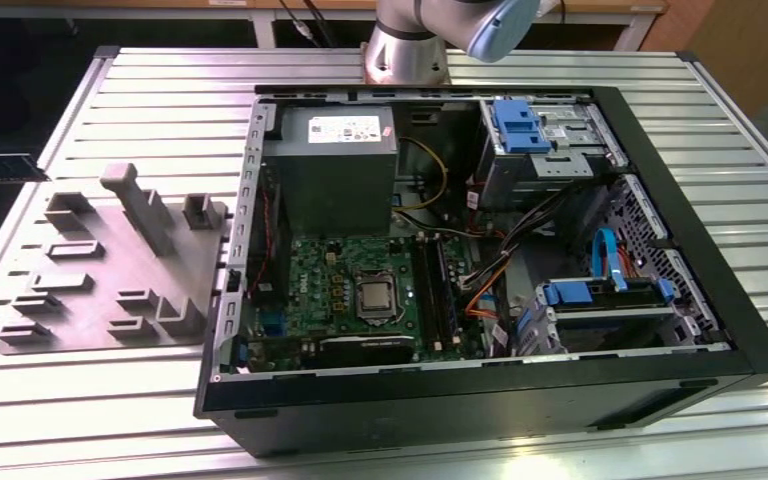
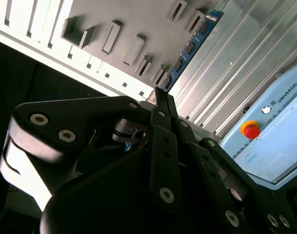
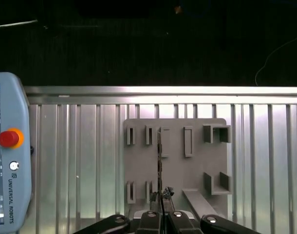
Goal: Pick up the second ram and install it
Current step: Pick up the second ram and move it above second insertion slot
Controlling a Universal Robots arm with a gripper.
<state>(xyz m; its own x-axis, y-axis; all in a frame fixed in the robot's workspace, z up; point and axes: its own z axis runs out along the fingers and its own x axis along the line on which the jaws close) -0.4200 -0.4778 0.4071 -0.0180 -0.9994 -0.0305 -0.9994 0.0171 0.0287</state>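
Starting with the exterior view, the arm (image 1: 408,45) rises behind the open computer case (image 1: 491,400). The motherboard (image 1: 344,265) lies flat inside, its black slot rails (image 1: 435,285) just beside a tangle of cables (image 1: 487,300). A grey fixture plate (image 1: 91,290) sits at the exterior view's left. A stick lowered toward those rails could snag the cables or meet a rail off-square.

In the second wrist view the gripper (image 2: 158,95) is closed on the second ram (image 2: 190,46), and the blue board juts out past the fingertips above the plate's edge. So narrow a pinch looks liable to let the stick pivot or slip under a swing or a push.

In the first wrist view the second ram (image 3: 159,161) shows edge-on, running out from the fingertips over the plate. A teach pendant (image 3: 9,146) lies near on the table (image 3: 80,156). Any tilt hidden from this angle would likely jam the seating or strain the board.
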